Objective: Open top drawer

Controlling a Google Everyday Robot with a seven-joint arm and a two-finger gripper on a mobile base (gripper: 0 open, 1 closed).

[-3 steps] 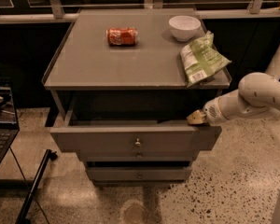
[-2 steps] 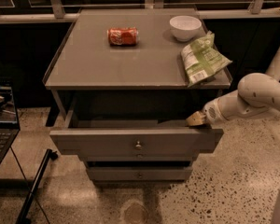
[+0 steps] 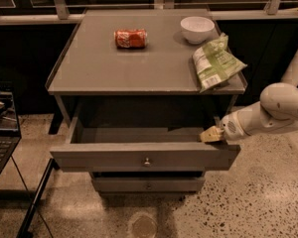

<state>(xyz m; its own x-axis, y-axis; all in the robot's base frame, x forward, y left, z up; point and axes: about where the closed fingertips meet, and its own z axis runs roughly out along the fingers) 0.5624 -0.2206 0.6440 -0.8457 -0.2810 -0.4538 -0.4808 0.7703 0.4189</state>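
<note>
While the gripper (image 3: 211, 134) is sitting at the end of the top drawer (image 3: 109, 155), just under the table (image 3: 139, 68) corner where the green bag (image 3: 214, 63) is hanging over the edge, the drawer is coming further out than it was a second ago. Its grey front and the small round knob (image 3: 147, 161) are now standing more forward of the table, and the gripper is travelling forward together with them. The things on the table are not moving: the red can (image 3: 130, 37), the white bowl (image 3: 197, 29) and the bag are keeping their places. So it is the drawer that is sliding, not the view that is shifting.

I cannot tell whether the gripper is open or closed; it is touching, or almost touching, the upper edge of the drawer near that corner, and the white arm (image 3: 273, 110) is reaching in from beside the table. The shallow grey box of the drawer is showing widely below the table top, while the lower drawer (image 3: 148, 185) is staying shut under it.

I am judging that the pull is working and the task is nearly finished, maybe already good enough. Because the force is acting at one end and not at the knob, the drawer may be turning a little and jamming if the pull is going on much longer
</note>
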